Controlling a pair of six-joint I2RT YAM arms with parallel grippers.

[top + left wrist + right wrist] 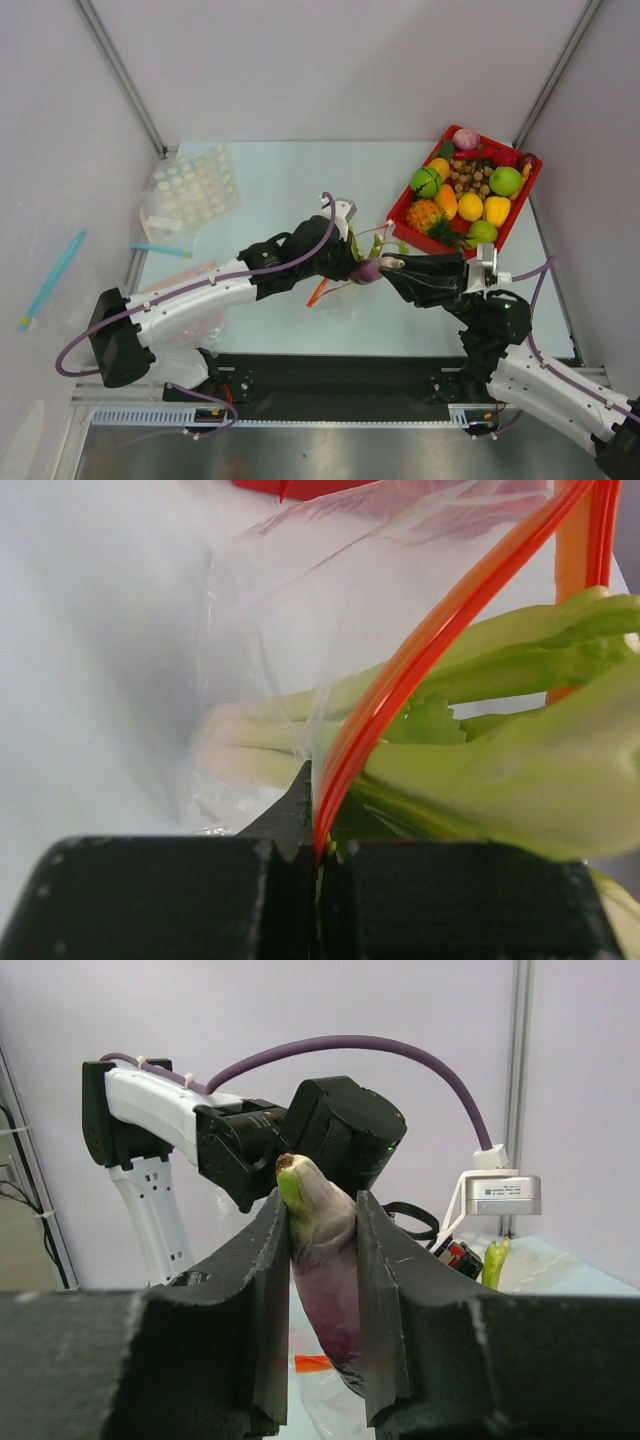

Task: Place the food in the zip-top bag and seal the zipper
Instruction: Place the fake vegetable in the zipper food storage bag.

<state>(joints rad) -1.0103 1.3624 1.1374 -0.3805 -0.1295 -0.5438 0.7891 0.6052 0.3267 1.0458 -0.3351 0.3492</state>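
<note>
Okay, near edge: black rail (330, 375) carrying both arm bases. Mid tabletop (280, 190), pale and glossy: left fingers (350, 262) pinched together on the red-orange zipper (420, 650) of the zip-top bag (280, 630). The leek (520, 770) has its white stalk inside and its leaves out of the mouth. Right fingers (385, 266) are clamped on the eggplant (325, 1260), well above the mouth. Farther right is a red tray (530, 190) of toy produce, far left another clear bag (190, 190). Pale walls (330, 60) all round.

Left pincer (318, 848) clamped tight on zipper (400, 670), right pincer (320, 1215) tipped upward, squeezing eggplant (326, 1295)
</note>
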